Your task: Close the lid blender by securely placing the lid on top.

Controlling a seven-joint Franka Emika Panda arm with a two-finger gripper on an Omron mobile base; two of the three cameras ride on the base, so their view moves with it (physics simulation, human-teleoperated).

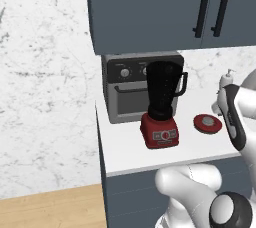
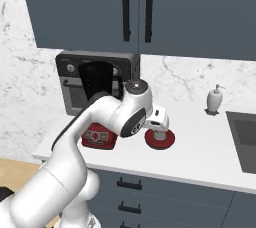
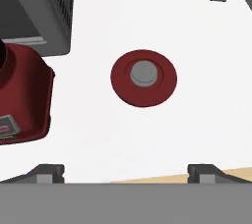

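One small round red lid (image 3: 143, 77) with a pale grey centre cap is lying flat on the white countertop (image 3: 197, 120), just to the right of the blender (image 1: 161, 107) in the left base view and apart from it. That blender, a tall near-black tapered jar with a side handle on a squat red base with buttons, is standing upright in front of the grey toaster oven (image 1: 125, 89) with knobs, its rim uncovered. In the hand view the red base is showing at the left edge, with the lid lying near the centre.

The white arm's two-finger gripper (image 3: 126, 171) is hanging above the lid, pointing down at the counter. Its two dark fingertips (image 3: 47, 173) are sitting wide apart at the bottom of the hand view, spread and holding nothing, with bare counter between them. In the right base view the hand (image 2: 159, 120) is sitting directly over the lid (image 2: 161, 140), partly hiding it; whether it is touching cannot be told from there.

A white soap dispenser bottle (image 2: 215, 99) is standing near the marble backsplash, well to the right of the lid, beside the dark sink (image 2: 244, 139). Dark blue-grey cabinets (image 2: 140, 7) are hanging overhead.
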